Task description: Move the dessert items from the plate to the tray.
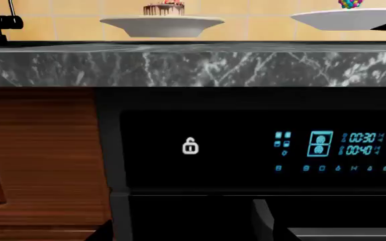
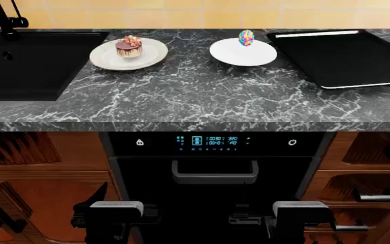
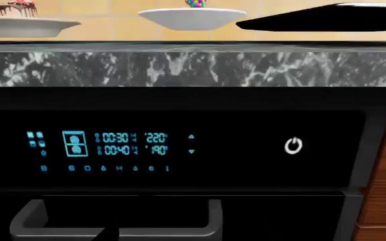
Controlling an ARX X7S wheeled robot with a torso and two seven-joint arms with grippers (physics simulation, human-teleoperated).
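A small chocolate cake with drip icing and red berries is sitting on a cream plate toward the back edge of the marble counter, just right of the black sink at the counter's back left corner. Beside it, nearer the middle of the back edge, an egg-shaped sweet with multicoloured candy bits is standing upright on a white plate. The black baking tray is lying flat at the back right corner, just beside the white plate, with neither dessert on it.

Both arms are hanging low, below the counter's front edge and in front of the oven: the left gripper by the wooden cabinet, the right gripper by the oven door. Their fingers are not showing clearly in any view, so I cannot tell how far either pincer is parted; neither is near anything to hold
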